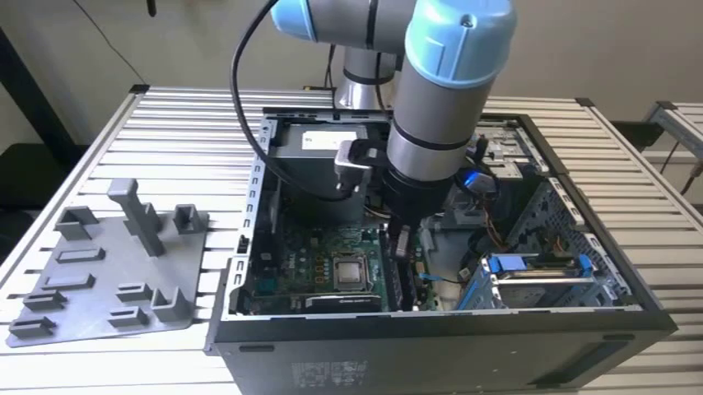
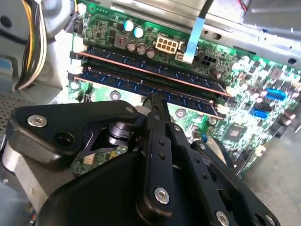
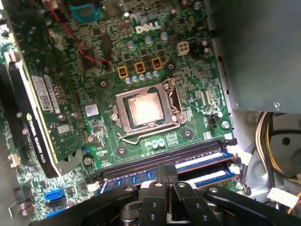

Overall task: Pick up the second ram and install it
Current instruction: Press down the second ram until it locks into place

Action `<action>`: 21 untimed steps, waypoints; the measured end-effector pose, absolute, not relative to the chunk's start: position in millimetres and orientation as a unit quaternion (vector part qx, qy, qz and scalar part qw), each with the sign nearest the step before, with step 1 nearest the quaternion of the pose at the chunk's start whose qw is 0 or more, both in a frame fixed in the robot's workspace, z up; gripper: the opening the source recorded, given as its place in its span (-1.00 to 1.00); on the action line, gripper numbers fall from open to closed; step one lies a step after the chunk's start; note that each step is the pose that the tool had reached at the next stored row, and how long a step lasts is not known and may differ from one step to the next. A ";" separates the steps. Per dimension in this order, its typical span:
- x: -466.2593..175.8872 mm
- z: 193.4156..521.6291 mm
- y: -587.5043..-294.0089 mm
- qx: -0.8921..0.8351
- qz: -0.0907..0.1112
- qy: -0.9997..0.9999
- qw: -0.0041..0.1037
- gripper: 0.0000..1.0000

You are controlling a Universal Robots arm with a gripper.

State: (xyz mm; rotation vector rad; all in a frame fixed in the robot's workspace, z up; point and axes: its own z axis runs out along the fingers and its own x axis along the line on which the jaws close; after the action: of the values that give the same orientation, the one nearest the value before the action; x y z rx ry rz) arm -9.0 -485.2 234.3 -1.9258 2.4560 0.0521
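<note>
Second ram (image 2: pixel 117 81) stands in its slot, at 3 o'clock of the processor socket (image 1: pixel 349 271) in the exterior view. The gripper (image 2: pixel 153 101) is closed, holding nothing, and its tips apparently bear on the stick's top edge. Off-centre pressure may tilt the stick and leave one end unlatched. Just beyond, the first ram (image 2: pixel 141 66) risks a knock.
</note>
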 end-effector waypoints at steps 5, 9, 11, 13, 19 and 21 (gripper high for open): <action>-9.1 233.3 -485.3 -0.650 0.017 0.760 0.009 -0.79; -9.5 232.5 -485.2 -0.661 0.016 0.750 0.010 -0.79; -9.5 232.2 -485.2 -0.662 0.015 0.749 0.011 -0.79; -9.6 232.2 -485.3 -0.662 0.015 0.749 0.011 -0.79; -9.5 224.4 -485.7 -0.662 0.015 0.749 0.010 -0.79; -9.5 221.1 -485.7 -0.662 0.015 0.749 0.010 -0.79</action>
State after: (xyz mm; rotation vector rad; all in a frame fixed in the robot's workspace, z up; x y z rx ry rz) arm -9.5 -485.7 221.1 -2.0670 2.3392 0.0468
